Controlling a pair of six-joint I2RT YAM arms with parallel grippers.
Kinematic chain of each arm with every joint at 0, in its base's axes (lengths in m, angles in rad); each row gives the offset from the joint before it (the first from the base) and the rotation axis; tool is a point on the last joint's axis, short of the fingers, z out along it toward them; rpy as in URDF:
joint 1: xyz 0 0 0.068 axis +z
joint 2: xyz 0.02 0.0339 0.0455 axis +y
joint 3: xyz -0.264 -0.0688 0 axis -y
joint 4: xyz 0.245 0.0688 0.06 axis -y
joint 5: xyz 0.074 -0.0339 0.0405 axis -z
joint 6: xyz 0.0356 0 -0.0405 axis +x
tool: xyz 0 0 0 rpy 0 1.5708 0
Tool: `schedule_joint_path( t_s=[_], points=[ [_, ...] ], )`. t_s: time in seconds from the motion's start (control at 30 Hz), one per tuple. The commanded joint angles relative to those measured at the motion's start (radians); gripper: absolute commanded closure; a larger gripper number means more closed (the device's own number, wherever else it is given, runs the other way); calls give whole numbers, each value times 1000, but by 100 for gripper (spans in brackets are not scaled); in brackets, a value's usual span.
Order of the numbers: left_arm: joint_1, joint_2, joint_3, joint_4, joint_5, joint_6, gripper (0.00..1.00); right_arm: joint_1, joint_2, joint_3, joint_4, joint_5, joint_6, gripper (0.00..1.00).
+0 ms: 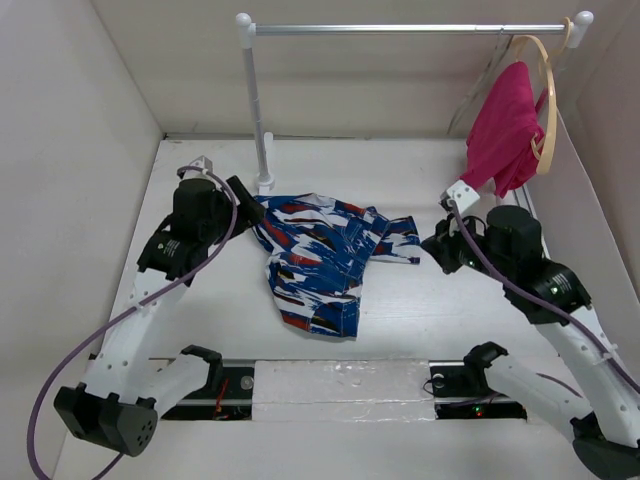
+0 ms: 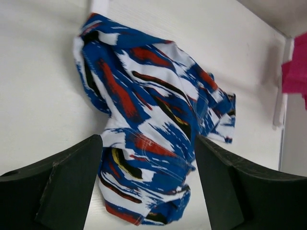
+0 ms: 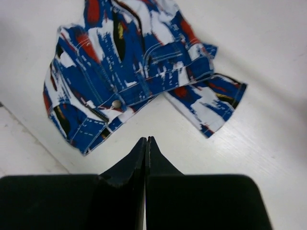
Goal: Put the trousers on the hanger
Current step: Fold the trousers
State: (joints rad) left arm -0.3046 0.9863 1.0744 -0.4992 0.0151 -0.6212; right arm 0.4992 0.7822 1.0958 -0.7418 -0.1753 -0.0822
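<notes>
The trousers (image 1: 325, 255) lie crumpled in a heap on the white table, in a blue, white, red and black print. My left gripper (image 1: 246, 203) is open at their far left end. In the left wrist view the trousers (image 2: 144, 96) show between the two spread fingers (image 2: 62, 187), and I cannot tell whether they touch. My right gripper (image 1: 438, 247) is shut and empty just right of the trousers. In the right wrist view its tips (image 3: 146, 141) are over bare table, short of the waistband (image 3: 129, 62). The thin wire hanger (image 1: 478, 92) hangs faintly visible on the rail, left of the pink garment.
A clothes rail (image 1: 400, 30) on a white post (image 1: 258, 110) spans the back. A magenta-pink garment (image 1: 505, 125) hangs on a pale wooden hanger (image 1: 545, 100) at the rail's right end. White walls close in the table on the left, back and right.
</notes>
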Motion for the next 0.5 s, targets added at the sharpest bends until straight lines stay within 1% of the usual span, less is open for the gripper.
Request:
schedule_joint_path(
  t_s=[0.0, 0.03, 0.07, 0.1, 0.13, 0.17, 0.2, 0.23, 0.27, 0.3, 0.33, 0.37, 0.47],
  points=[
    [68, 8, -19, -9, -92, -44, 28, 7, 47, -40, 7, -116, 7, 100],
    [140, 9, -69, 2, -48, -49, 32, 7, 57, -80, 18, -134, 13, 100],
    [183, 15, -100, 19, -20, -52, 36, 7, 63, -103, 36, -148, 22, 100],
    [229, 18, -132, 65, 44, -54, 40, 7, 77, -126, 85, -171, 33, 100],
    [277, 26, -201, 95, 143, -52, 45, 7, 86, -152, 113, -188, 62, 100],
    [357, 41, -232, 126, 190, -51, 45, 18, 95, -207, 148, -199, 71, 75],
    [386, 49, -255, 180, 221, -52, 44, 34, 109, -230, 201, -219, 79, 61],
    [400, 55, -298, 204, 255, -54, 39, 47, 147, -249, 223, -222, 111, 50],
    [400, 64, -315, 232, 263, -60, 34, 61, 169, -279, 248, -225, 122, 35],
    [400, 69, -326, 285, 275, -63, 24, 88, 190, -295, 307, -239, 136, 31],
    [400, 81, -346, 313, 323, -69, 21, 102, 236, -310, 337, -242, 163, 29],
    [400, 110, -352, 332, 347, -74, 20, 114, 259, -323, 366, -245, 180, 25],
    [400, 184, -372, 416, 429, -81, 19, 148, 337, -375, 496, -256, 251, 18]
  ],
)
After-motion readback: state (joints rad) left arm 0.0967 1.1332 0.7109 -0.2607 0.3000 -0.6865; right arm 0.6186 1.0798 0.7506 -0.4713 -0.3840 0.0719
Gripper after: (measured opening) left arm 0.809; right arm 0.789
